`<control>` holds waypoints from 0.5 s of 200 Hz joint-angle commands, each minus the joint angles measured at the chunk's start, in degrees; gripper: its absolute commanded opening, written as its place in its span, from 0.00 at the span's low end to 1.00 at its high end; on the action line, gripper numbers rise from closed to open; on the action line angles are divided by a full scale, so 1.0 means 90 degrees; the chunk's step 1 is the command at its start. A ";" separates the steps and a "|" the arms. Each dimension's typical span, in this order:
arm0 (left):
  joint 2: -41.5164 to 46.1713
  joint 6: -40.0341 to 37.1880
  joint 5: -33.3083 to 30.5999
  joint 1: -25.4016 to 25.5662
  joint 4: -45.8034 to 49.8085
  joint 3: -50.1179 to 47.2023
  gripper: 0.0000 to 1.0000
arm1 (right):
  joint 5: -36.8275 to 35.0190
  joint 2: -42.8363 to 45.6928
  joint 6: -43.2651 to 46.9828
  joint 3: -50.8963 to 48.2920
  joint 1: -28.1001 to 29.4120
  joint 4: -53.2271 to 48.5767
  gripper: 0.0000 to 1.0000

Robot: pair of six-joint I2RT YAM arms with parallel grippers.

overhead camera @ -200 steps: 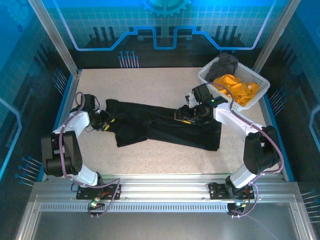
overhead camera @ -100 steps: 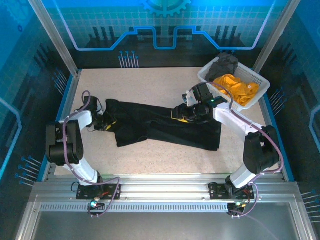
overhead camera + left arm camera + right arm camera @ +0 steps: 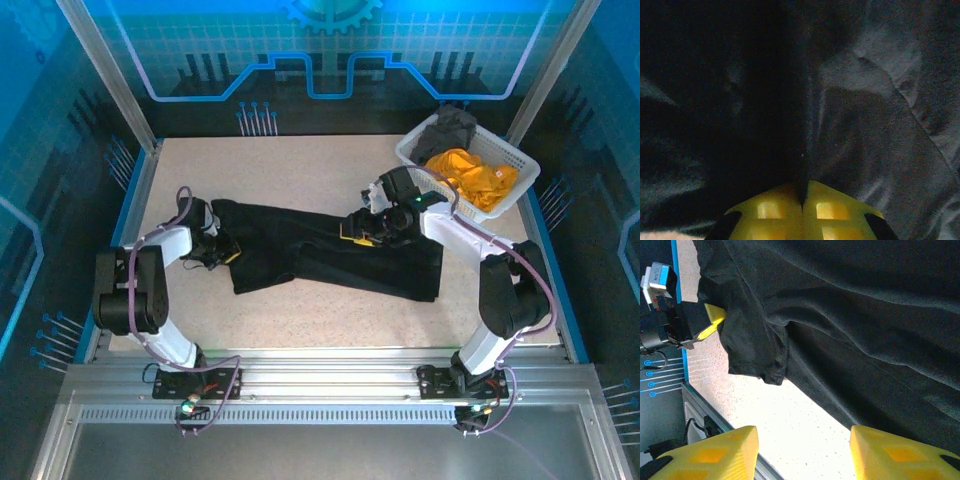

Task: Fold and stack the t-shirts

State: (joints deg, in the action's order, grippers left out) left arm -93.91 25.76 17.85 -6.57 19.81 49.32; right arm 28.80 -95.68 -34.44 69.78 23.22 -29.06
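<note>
- The black t-shirt (image 3: 330,262) is seemingly pinched at its left edge by the clenched left claw (image 3: 222,247).
- The right claw (image 3: 804,434) is spread wide over its upper edge.

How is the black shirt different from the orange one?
The black t-shirt lies stretched out across the table; the orange-yellow t-shirt sits bunched up in the white basket. The black one looks much bigger. The left gripper is shut on the black one's edge; no gripper touches the orange-yellow one. Both are soft cloth, and neither is folded yet.
</note>
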 commanded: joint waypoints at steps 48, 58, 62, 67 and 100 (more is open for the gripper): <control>0.0813 0.1083 -0.0049 0.0017 0.0943 0.0574 0.00 | -0.0016 -0.0125 0.0071 0.0274 0.0047 -0.0215 0.52; 0.0849 0.1187 -0.0058 0.0017 0.1147 0.0733 0.00 | -0.0016 -0.0140 0.0058 0.0282 0.0026 -0.0222 0.52; 0.0849 0.1216 -0.0075 0.0017 0.1249 0.0818 0.00 | -0.0016 -0.0144 0.0057 0.0284 0.0027 -0.0219 0.52; 0.0830 0.1245 -0.0111 0.0017 0.1388 0.0945 0.00 | -0.0011 -0.0155 0.0057 0.0291 0.0018 -0.0226 0.52; 0.0517 0.1560 -0.0115 0.0015 0.1841 0.1777 0.00 | -0.0004 -0.0215 0.0057 0.0333 0.0008 -0.0229 0.52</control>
State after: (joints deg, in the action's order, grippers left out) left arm -88.03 35.92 17.34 -6.57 30.92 59.90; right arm 28.67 -96.53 -34.44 71.05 23.20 -29.95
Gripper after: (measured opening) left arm 0.053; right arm 0.523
